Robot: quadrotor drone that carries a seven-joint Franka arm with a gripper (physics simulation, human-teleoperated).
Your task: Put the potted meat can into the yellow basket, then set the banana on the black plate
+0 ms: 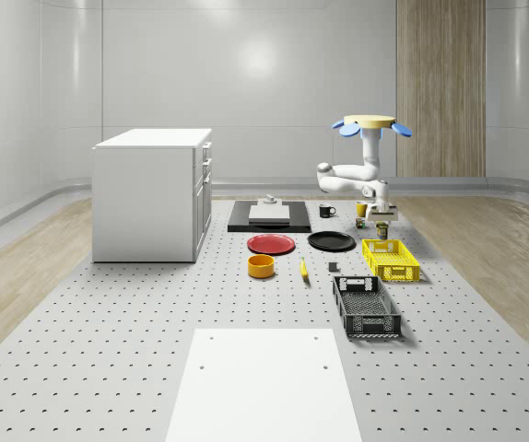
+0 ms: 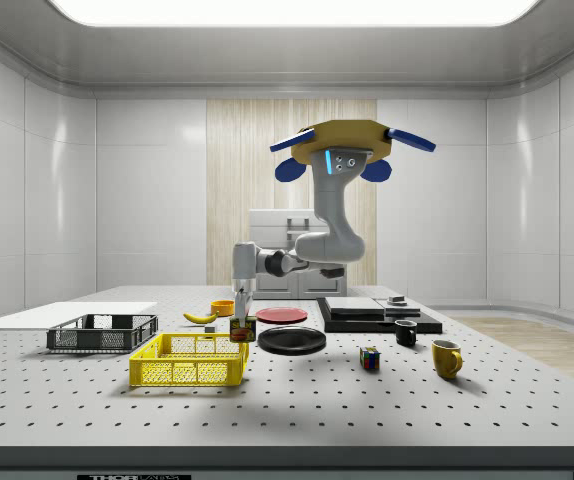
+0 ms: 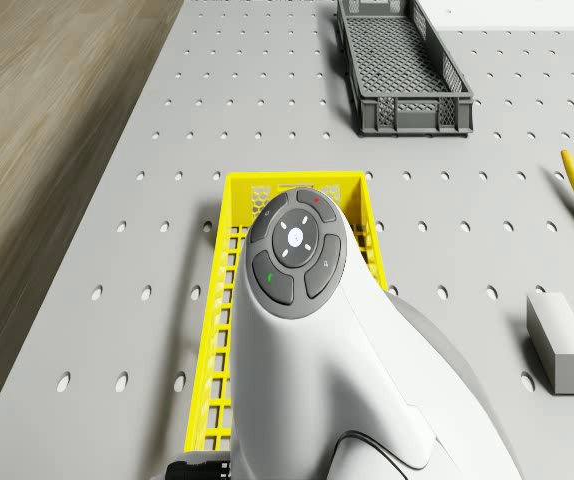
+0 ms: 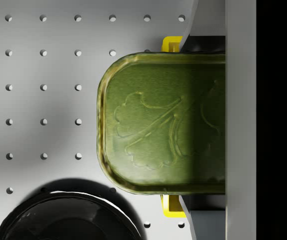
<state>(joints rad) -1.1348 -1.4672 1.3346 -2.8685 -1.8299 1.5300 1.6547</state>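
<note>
Perforated grey counter carries every object, enclosed by pale walls with a wood-grain panel at the back. The drone hovers in the air above the counter, over the area beside the black plate, with its white arm bent downward toward the yellow basket. The hand sits at the basket's near end, pinching the potted meat can between its fingers; the wrist view shows the can's green embossed lid directly under the hand, with yellow basket rim visible at both sides of the can and the black plate's edge just beside it. In the side view the can appears level with the basket's top edge; whether it touches the basket floor cannot be determined. The banana lies on the counter beyond the hand, well apart from the black plate and near the orange bowl. A red plate lies behind the black plate. A dark grey crate stands past the basket's far end from the hand.
</note>
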